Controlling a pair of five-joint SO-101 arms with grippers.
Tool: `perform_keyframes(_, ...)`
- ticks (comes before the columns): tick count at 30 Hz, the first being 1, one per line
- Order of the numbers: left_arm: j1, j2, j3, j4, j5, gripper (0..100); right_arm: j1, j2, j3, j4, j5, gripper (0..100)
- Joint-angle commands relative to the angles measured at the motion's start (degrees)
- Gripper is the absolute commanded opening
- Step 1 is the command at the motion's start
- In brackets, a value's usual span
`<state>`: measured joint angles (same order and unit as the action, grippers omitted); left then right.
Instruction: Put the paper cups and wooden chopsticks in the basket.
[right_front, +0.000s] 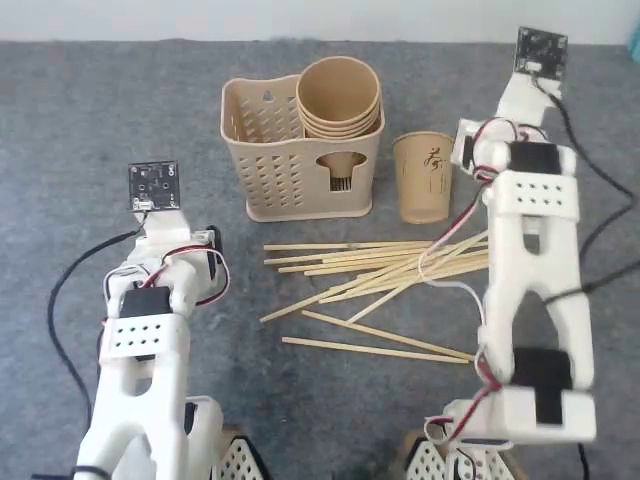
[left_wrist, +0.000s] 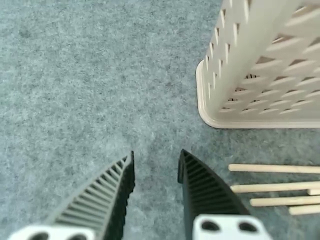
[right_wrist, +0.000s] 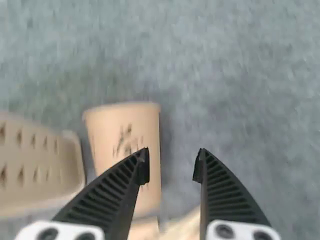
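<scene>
A beige slotted basket (right_front: 290, 185) stands at the back of the table with a stack of brown paper cups (right_front: 339, 95) in its right part. One paper cup (right_front: 423, 176) lies on its side just right of the basket, also the cup (right_wrist: 124, 140) beside my right gripper (right_wrist: 171, 157), which is open above and a little to the side of it. Several wooden chopsticks (right_front: 380, 275) lie scattered in front of the basket. My left gripper (left_wrist: 156, 162) is open over bare carpet near the basket's corner (left_wrist: 250, 85), with chopstick ends (left_wrist: 272, 185) close by.
Grey carpet (right_front: 90, 110) covers the table, with free room at the left and back. The left arm (right_front: 150, 320) stands at the front left, the right arm (right_front: 530, 260) at the right, over the chopsticks' right ends.
</scene>
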<state>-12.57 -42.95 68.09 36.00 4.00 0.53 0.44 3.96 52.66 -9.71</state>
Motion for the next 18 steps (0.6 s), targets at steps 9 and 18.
perform_keyframes(9,0.5,-1.7,-0.4,-1.3,-0.5,13,-1.5,32.6,-38.5,0.7,-1.8,16.2)
perform_keyframes(18,0.5,-1.7,-0.4,-2.5,-0.6,13,-2.5,59.0,-76.9,18.7,-1.3,16.2)
